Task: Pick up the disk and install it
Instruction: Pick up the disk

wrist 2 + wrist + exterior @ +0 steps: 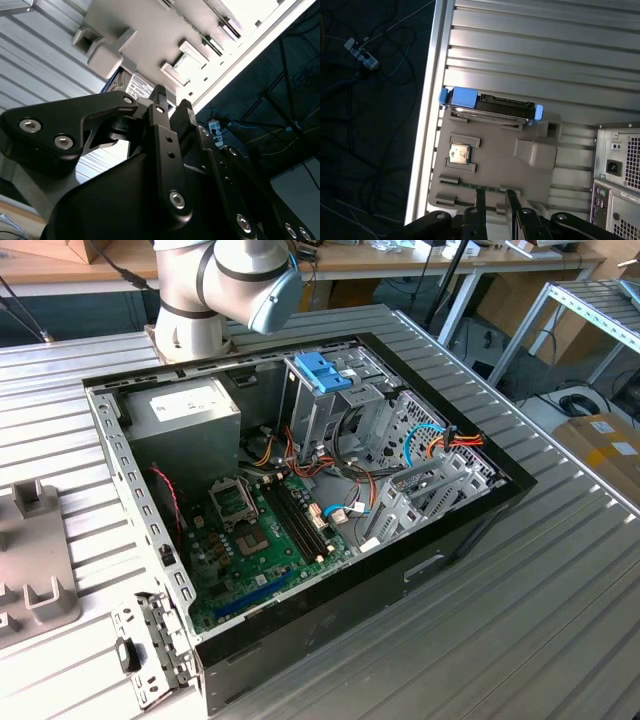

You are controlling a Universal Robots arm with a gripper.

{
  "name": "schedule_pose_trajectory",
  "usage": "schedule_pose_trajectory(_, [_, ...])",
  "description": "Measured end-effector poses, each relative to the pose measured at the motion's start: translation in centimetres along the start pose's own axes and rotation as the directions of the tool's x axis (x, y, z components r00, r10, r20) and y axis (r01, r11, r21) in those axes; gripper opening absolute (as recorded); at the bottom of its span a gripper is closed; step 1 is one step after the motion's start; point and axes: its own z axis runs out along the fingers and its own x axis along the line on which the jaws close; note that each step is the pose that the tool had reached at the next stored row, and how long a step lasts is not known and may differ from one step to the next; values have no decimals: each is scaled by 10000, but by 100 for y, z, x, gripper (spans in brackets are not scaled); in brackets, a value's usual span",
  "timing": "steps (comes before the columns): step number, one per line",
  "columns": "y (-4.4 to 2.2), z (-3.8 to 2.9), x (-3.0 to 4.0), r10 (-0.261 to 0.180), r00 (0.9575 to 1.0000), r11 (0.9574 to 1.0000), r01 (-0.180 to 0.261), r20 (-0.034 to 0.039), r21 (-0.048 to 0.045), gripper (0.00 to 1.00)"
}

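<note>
Over the grey fixture (495, 170) on the slatted desk (530, 45), the end effector (493, 207) hangs w/ its fingers (479, 202) a narrow gap apart. Nothing sits btwn them, so it's empty.

The disk (492, 106) stands on its long edge at the fixture's far side from the end effector, well apart from it, w/ light-blue frame showing at both ends. In the second wrist view its white label peeks out just past the fingertips. A small square chip (459, 154) sits in a fixture pocket btwn disk and end effector.

In the exterior view the open PC case (135, 495) is mid-desk, w/ the fixture at approx 9 o'clock from it (the exterior view's left). The arm (225, 280) rises at approx 11 o'clock. Inside the case, a blue latch (322, 372) tops the metal cage (318, 420) toward 12 o'clock, and a grey box (185, 415) w/ a sticker sits toward 10 o'clock.
</note>
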Motion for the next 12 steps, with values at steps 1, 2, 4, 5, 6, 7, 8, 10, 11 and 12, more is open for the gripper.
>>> schedule_pose_trajectory(1, [0,0,0,-73,10000,10000,73,-3,-1,30])
schedule_pose_trajectory(2, [0,0,0,-120,9999,9999,120,-5,-3,30])
schedule_pose_trajectory(4, [0,0,0,-227,9997,9997,227,-10,-6,30])
schedule_pose_trajectory(5, [0,0,0,-274,9996,9996,274,-13,-7,30])
schedule_pose_trajectory(6, [0,0,0,-346,9994,9994,346,-15,-9,30])
schedule_pose_trajectory(7, [0,0,0,-391,9992,9992,391,-17,-10,30])
schedule_pose_trajectory(8, [0,0,0,-499,9988,9988,499,-21,-13,30])
schedule_pose_trajectory(10, [0,0,0,-657,9978,9978,657,-29,-17,30])
schedule_pose_trajectory(11, [0,0,0,-710,9975,9975,710,-31,-19,30])
schedule_pose_trajectory(12, [0,0,0,-761,9971,9971,761,-33,-20,30])
